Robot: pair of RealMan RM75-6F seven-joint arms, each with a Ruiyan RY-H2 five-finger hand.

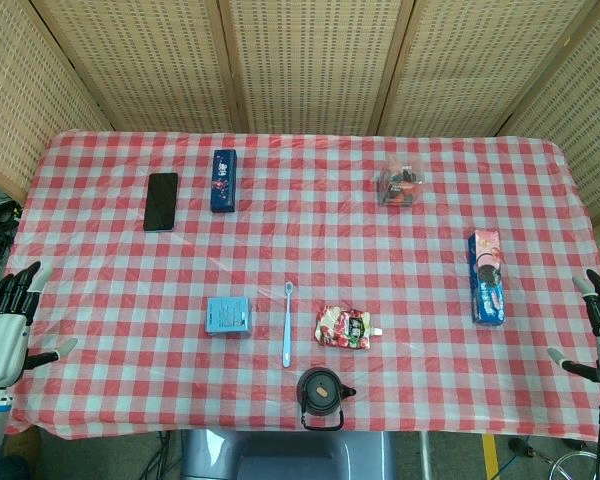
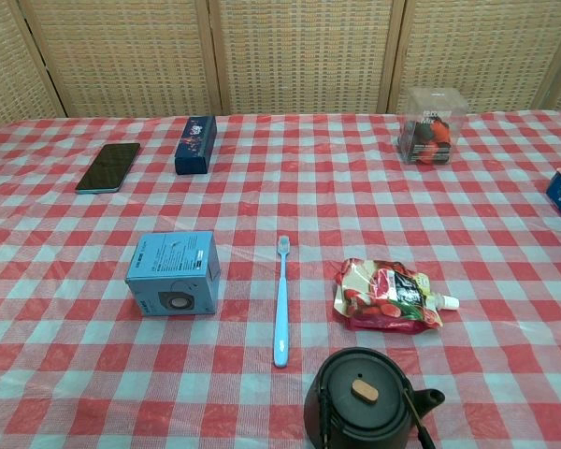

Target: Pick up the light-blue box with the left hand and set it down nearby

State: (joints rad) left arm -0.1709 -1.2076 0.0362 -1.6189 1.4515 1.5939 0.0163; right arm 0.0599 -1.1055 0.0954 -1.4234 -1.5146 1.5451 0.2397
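The left hand (image 1: pixel 5 335) hangs off the table's left edge, fingers spread and empty — parked, not reaching yet. The light-blue box (image 1: pixel 228 316) sits well to its right on the checkered tablecloth (image 1: pixel 400 250), just left of a blue toothbrush (image 1: pixel 288 323) — open space around for setting down.
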